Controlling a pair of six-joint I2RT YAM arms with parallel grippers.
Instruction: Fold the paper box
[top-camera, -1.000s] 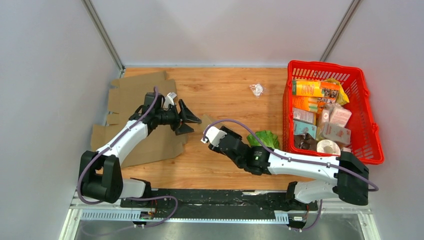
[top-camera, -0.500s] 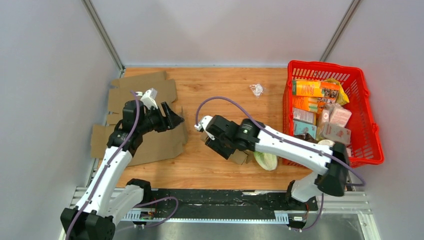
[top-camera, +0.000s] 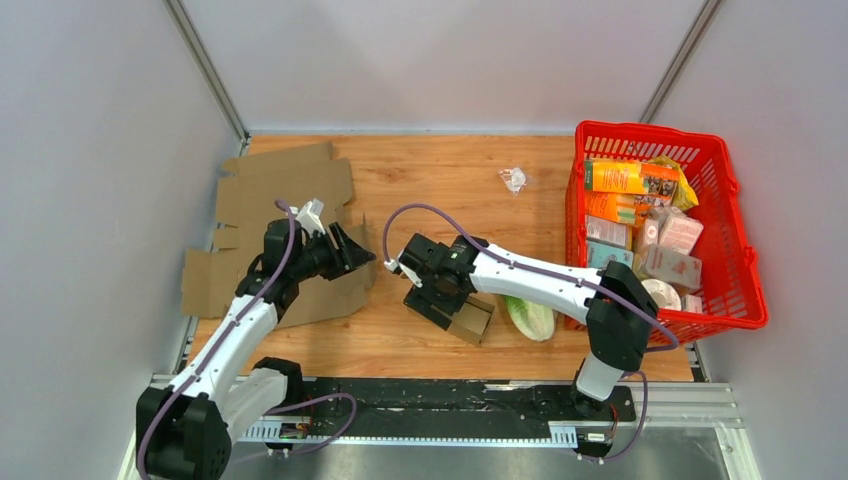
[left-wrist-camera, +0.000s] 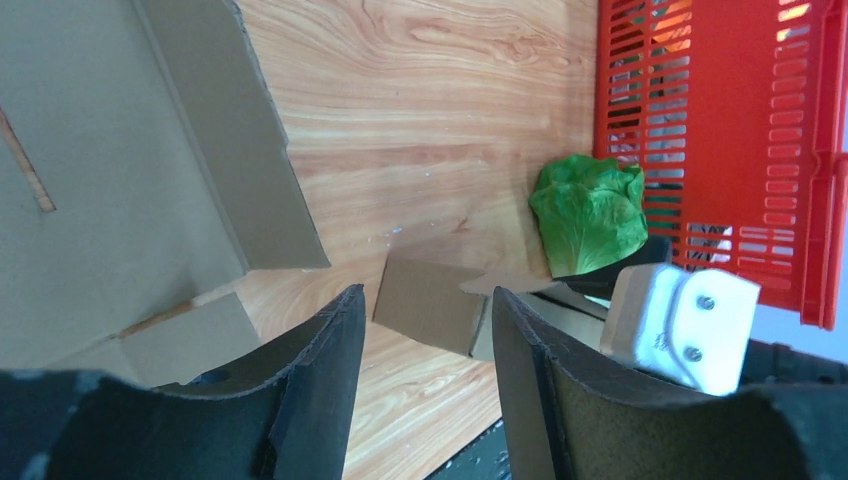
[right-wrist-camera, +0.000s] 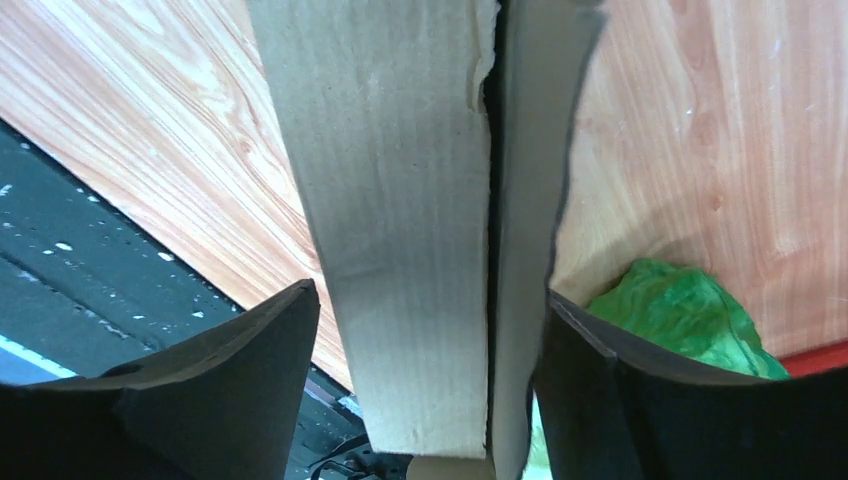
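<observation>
left pincer (top-camera: 352, 252), seen from above, hovers with its jaws apart over the right edge of the flat cardboard sheet (top-camera: 285, 185), which lies spread on the left of the wooden counter (top-camera: 450, 190). right pincer (top-camera: 455, 305) reaches down onto the small cardboard box (top-camera: 478, 322) near the counter's front middle, its fingertips hidden under its own wrist. a lettuce (top-camera: 530, 318) lies just right of that box, partly under the arm and beside the red basket (top-camera: 738, 220). from the left wrist, the left pincer's jaws stand fairly wide with nothing between them. beyond the gap sit the small box and the lettuce, and the sheet runs off the frame on the left. from the right wrist, the box lies lengthwise between the jaws, its far end cut off. one finger is against it and the other just beside it, so i cannot tell whether they press it.
</observation>
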